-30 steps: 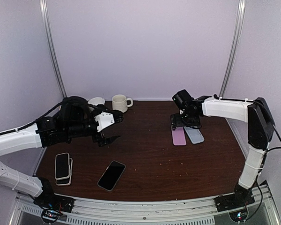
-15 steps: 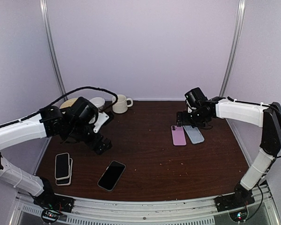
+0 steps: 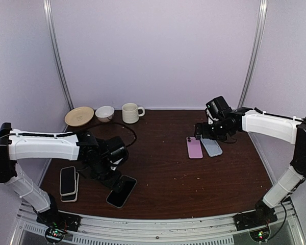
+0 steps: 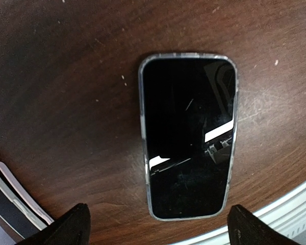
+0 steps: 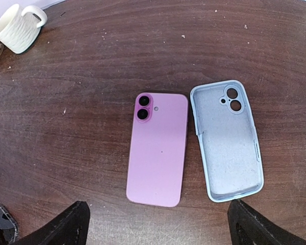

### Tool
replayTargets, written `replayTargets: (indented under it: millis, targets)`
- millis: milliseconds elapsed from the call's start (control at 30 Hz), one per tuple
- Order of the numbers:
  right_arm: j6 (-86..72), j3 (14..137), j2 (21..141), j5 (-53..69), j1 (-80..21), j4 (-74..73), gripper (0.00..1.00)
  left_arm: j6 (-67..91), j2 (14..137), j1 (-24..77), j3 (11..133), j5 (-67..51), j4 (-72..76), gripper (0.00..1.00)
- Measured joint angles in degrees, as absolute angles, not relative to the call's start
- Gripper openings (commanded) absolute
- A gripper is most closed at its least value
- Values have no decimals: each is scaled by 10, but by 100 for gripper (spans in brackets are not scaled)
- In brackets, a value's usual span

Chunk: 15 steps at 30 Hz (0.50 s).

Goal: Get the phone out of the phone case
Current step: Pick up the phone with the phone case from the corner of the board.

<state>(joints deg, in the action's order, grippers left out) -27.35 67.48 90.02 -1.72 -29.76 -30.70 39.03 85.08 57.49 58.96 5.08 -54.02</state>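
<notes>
The left pincer (image 3: 111, 173) is seen spread wide above the near edge of the dark brown wooden table (image 3: 163, 168), left of the middle. Directly below it a black-screened phone in a clear, transparent case (image 4: 188, 135) is found lying flat, screen up. The case rim is seen wrapped all around the glass, so the phone is not yet out. In the left wrist view the two black fingertips (image 4: 74, 224) are set well apart on either side of the phone's near end, and no contact can be made out.

Over by the right edge, towards the back, the right pincer (image 3: 201, 130) is likewise held wide over the table, with nothing gripped. Beneath it a pink phone (image 5: 158, 148) is laid face down, its twin camera lenses turned up. Just beside it, on the side of the right edge, an empty light blue phone case (image 5: 229, 148) is laid open side up.

Near the left edge a small stack of white-edged phones with dark screens (image 3: 68, 182) is seen. Towards the back left corner a cream ribbed mug (image 3: 131, 112), a small white bowl (image 3: 104, 113) and a tan plate (image 3: 79, 116) are lined up.
</notes>
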Motion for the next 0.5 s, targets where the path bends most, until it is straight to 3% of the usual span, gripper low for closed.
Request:
replayTargets:
  millis: [500]
  targets:
    - [-274, 649, 893, -17, -298, -306, 99, 479, 955, 627, 596, 40, -531, 98]
